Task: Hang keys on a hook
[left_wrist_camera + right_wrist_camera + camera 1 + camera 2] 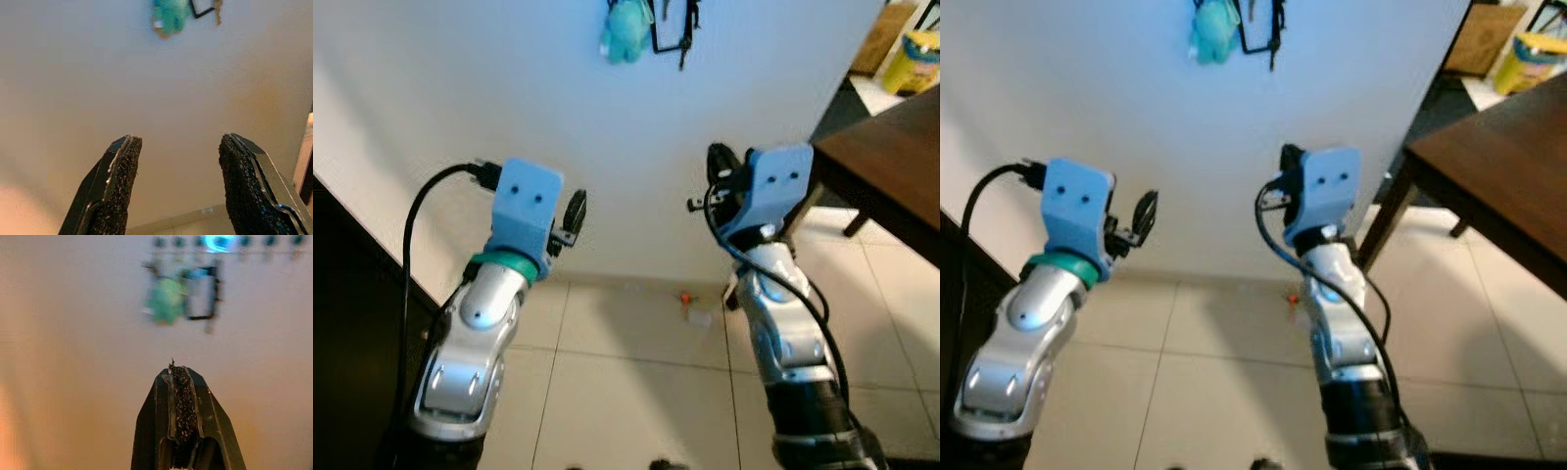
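High on the white wall hangs a bunch of keys with a teal plush charm point(625, 29) and a black strap loop point(671, 29). The right wrist view shows it blurred, the charm point(166, 301) dangling from a rail of hooks point(215, 241). Both arms are raised toward the wall, well below the keys and apart from them. My left gripper point(178, 181) is open with nothing between its fingers point(117, 186). It also shows at the end of the left arm point(573, 211). My right gripper point(178, 377) is shut and holds nothing.
A dark wooden table point(891, 166) juts in at the right, with a yellow bag point(913, 59) on a surface behind it. Dark furniture point(342, 294) stands at the left. A small orange bit point(685, 296) lies on the tiled floor by the wall.
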`<state>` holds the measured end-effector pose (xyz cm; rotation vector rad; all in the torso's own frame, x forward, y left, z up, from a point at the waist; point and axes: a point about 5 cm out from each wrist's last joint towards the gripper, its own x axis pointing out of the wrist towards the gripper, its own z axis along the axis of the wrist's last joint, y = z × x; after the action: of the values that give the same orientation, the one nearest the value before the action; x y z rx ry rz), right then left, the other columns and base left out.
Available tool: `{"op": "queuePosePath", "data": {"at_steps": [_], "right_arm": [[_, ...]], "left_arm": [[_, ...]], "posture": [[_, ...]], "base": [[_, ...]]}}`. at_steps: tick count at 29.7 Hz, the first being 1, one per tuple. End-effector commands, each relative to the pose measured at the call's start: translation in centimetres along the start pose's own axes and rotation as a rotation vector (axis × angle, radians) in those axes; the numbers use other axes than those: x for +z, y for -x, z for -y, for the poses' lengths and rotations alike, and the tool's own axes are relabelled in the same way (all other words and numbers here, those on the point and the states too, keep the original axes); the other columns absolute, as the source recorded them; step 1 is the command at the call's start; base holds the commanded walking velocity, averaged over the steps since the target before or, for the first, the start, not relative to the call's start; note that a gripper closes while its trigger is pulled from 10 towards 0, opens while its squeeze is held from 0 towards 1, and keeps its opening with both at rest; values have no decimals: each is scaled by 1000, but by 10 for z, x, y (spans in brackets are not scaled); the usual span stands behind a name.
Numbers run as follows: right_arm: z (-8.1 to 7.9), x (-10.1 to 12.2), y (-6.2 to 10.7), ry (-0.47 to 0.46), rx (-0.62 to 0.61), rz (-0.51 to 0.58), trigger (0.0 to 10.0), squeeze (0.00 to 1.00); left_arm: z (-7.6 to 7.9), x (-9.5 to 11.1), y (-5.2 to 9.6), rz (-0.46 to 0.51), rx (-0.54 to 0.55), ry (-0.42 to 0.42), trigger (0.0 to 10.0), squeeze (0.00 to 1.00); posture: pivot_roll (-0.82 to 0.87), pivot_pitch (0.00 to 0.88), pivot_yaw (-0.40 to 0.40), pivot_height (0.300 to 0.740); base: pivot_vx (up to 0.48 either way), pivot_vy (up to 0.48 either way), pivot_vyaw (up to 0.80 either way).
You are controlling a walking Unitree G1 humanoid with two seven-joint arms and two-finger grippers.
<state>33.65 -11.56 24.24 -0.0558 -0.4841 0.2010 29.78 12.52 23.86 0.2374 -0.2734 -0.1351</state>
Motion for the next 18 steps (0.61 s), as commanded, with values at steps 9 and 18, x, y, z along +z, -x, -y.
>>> {"op": "queuePosePath", "data": {"at_steps": [9, 18], "right_arm": [[-3, 0, -1, -17, 12, -6, 10000, 0], [-2, 1, -2, -34, 6, -3, 10000, 0]], "left_arm": [[-1, -7, 3, -39, 9, 10, 10000, 0], [1, -7, 2, -67, -3, 68, 10000, 0]], "posture": [[-38, 90, 116, 740], [-40, 89, 114, 740]], "base": [[-173, 0, -401], [0, 0, -800]]}}
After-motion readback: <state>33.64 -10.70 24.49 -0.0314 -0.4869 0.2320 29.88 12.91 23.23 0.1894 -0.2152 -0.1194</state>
